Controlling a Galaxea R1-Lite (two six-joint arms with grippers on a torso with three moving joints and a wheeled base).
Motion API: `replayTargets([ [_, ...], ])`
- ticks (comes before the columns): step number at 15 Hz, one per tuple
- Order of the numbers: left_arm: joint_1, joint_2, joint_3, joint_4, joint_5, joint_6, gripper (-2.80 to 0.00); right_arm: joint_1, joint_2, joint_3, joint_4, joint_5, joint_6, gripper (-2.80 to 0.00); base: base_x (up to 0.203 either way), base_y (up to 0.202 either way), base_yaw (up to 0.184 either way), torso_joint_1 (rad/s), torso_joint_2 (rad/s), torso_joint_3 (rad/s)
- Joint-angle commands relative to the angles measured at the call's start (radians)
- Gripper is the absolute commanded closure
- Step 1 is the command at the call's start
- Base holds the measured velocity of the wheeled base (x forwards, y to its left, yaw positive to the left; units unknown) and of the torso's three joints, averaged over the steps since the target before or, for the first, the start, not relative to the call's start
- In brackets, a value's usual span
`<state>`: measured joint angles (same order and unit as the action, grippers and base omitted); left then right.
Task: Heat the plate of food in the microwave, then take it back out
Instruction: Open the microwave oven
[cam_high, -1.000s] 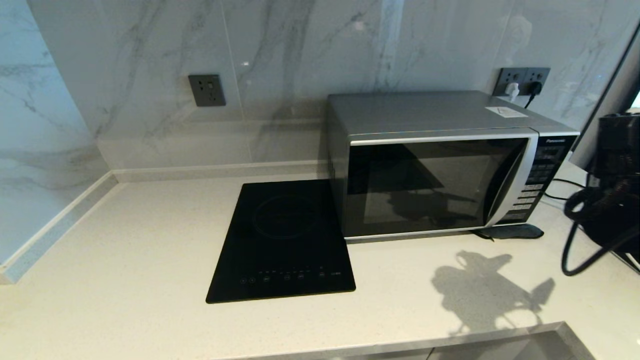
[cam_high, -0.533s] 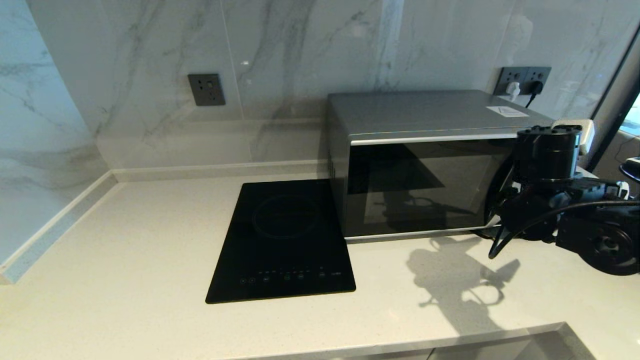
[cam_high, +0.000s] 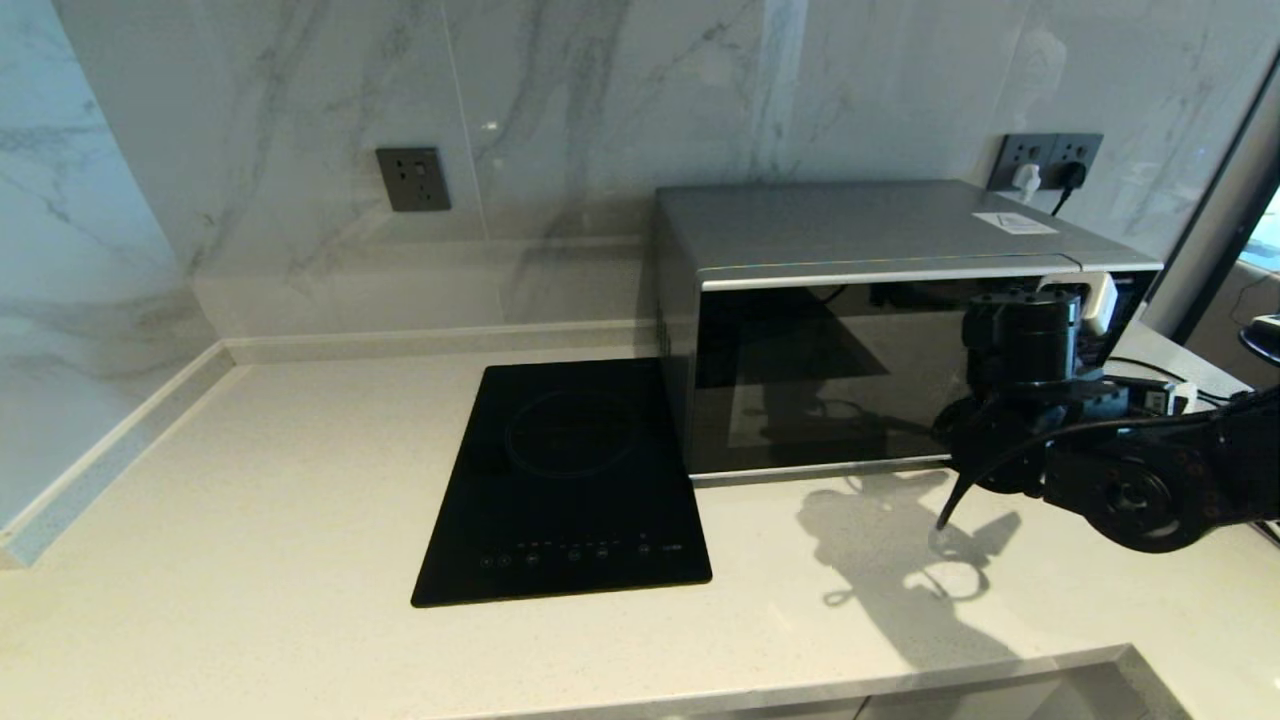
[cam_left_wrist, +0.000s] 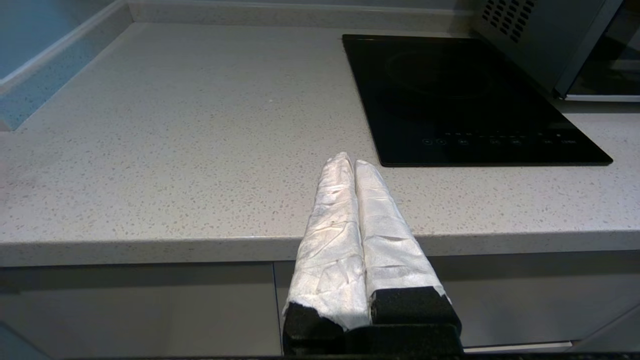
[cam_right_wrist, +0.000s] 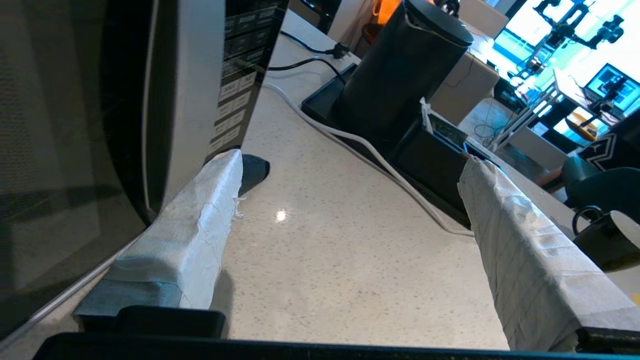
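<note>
Your right gripper (cam_right_wrist: 350, 165) hangs before the large silver-grey microwave (cam_high: 860, 330), its white-wrapped fingers (cam_right_wrist: 185, 240) spread wide, one just beside the curved silver handle (cam_right_wrist: 192, 100); the dark glass door is closed. Your left gripper (cam_left_wrist: 348, 165) waits at the pale speckled counter's (cam_left_wrist: 175, 150) front edge, fingers pressed together. You can't see the plate.

Microwave (cam_high: 860, 330) door shut; counter (cam_high: 250, 480) bare leftward; kettle (cam_right_wrist: 400, 70), cords crowd right.
</note>
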<state>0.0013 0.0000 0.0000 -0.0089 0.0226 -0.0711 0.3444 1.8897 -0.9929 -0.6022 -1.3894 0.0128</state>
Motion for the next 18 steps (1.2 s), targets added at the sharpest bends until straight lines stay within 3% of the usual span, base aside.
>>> replayTargets([
  [1, 0.000, 0.002, 0.000, 0.000, 0.000, -0.001, 0.00, 0.003, 0.063, -0.028, -0.013, -0.010, -0.002, -2.80, 0.000, 0.000, 0.000, 0.000, 0.00, 0.000],
  [8, 0.000, 0.002, 0.000, 0.000, 0.000, -0.001, 0.00, -0.001, 0.189, -0.173, -0.013, -0.012, -0.037, -2.80, 0.000, 0.000, 0.000, 0.000, 0.00, 0.000],
  [18, 0.000, 0.002, 0.000, 0.000, 0.000, -0.001, 0.00, -0.097, 0.297, -0.284, -0.018, -0.010, -0.035, -2.80, 0.000, 0.000, 0.000, 0.000, 0.00, 0.000],
])
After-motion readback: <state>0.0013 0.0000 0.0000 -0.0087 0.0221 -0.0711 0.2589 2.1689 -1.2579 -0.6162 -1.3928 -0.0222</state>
